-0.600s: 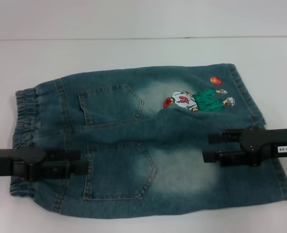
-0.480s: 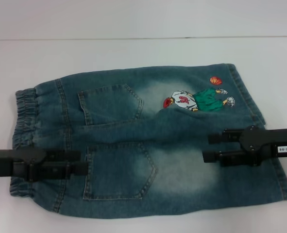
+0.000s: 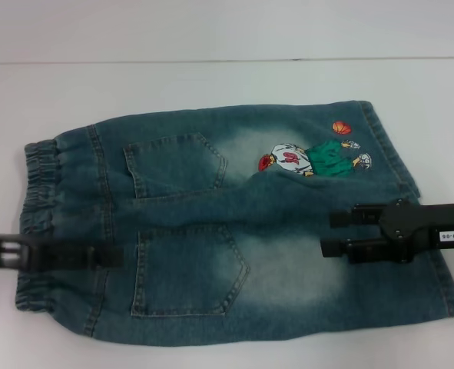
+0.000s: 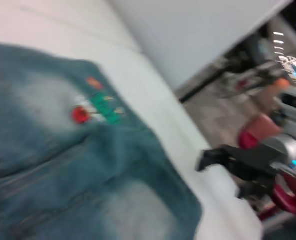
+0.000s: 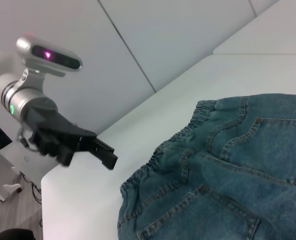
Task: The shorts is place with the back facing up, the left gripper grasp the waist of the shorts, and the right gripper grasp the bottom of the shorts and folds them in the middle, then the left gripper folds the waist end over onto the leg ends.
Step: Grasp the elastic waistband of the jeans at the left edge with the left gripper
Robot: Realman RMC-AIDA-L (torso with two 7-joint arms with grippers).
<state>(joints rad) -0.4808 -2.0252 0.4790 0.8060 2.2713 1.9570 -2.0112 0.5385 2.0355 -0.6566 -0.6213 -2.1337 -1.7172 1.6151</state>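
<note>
Over the shorts (image 3: 234, 231), left tool (image 3: 107, 256) blurs, but open; right tool (image 3: 328, 233) gapes.

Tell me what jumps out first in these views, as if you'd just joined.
The faded denim shorts lie flat, back up, across the white table, the gathered waist on the robot's left. The cartoon basketball player stands out near the leg ends. The left hand hangs over the waist side, the right hand over the leg side, fingers apart, neither gripping cloth.
</note>
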